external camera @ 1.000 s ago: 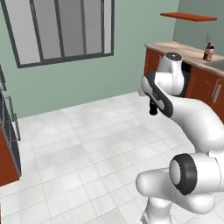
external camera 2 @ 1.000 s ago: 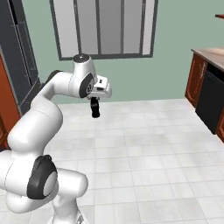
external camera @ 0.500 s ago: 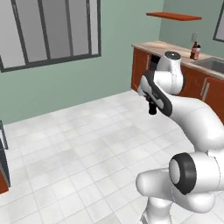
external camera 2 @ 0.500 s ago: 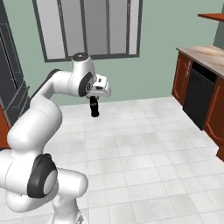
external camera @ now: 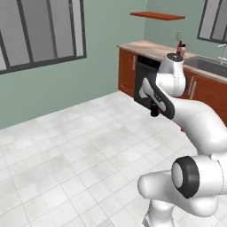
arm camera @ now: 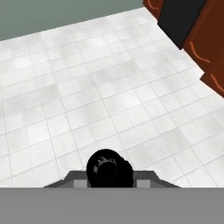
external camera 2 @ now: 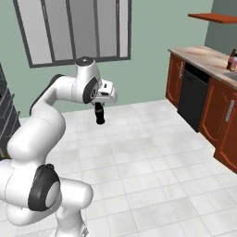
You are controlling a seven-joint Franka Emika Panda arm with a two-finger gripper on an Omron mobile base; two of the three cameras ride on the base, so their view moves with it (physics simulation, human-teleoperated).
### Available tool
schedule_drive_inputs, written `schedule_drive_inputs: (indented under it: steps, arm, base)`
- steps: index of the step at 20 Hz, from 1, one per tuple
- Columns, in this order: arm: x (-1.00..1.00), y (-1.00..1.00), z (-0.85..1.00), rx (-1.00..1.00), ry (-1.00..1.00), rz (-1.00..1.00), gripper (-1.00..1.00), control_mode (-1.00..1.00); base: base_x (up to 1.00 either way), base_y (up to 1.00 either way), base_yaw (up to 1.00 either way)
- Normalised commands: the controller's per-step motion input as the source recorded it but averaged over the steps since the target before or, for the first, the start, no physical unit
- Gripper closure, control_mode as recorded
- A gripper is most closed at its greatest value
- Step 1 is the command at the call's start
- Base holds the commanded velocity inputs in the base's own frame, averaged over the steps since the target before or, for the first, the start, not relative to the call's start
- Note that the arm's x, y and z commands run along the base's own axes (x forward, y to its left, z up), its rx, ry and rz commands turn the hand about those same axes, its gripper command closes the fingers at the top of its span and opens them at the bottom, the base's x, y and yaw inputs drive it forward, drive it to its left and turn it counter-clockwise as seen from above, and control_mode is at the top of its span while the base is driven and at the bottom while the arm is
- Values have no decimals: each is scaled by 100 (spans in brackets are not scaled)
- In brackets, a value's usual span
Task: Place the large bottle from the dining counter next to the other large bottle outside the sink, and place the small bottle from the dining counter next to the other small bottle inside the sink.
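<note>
The small bottle (external camera 2: 99, 114) hangs upright, long axis vertical, base toward the white tiled floor (external camera: 66, 146), pinched in the tool (external camera 2: 99, 110) in mid-air. The view has swung since a second ago (the base turned): the bench (external camera: 146, 47) and sink (external camera: 208, 65) now sit nearer, the other large bottle (external camera: 180, 48) standing beside the sink. Its label is too small to read.

small bottle (external camera 2: 99, 114): black | cabinets (external camera 2: 216, 115): red-brown | floor (external camera 2: 152, 166): white tiles | far bottle (external camera: 180, 48): seemingly dark, red-labelled

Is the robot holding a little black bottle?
Yes, the tool is closed around the small black bottle, carrying it above the white floor tiles.
</note>
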Motion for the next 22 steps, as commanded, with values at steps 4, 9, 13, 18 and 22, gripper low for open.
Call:
schedule_drive_inputs:
  steps: [4,9,13,18,22]
  arm:
    - [0,0,0,0,0,0,100,100]
    - [0,0,0,0,0,0,100,100]
    - [0,0,0,0,0,0,100,100]
    - [0,0,0,0,0,0,100,100]
    - [0,0,0,0,0,0,100,100]
  base:
    - [3,-2,-23]
    - [6,-2,-23]
    - [42,-1,-16]
    - [83,-29,-6]
    - [87,-39,-4]
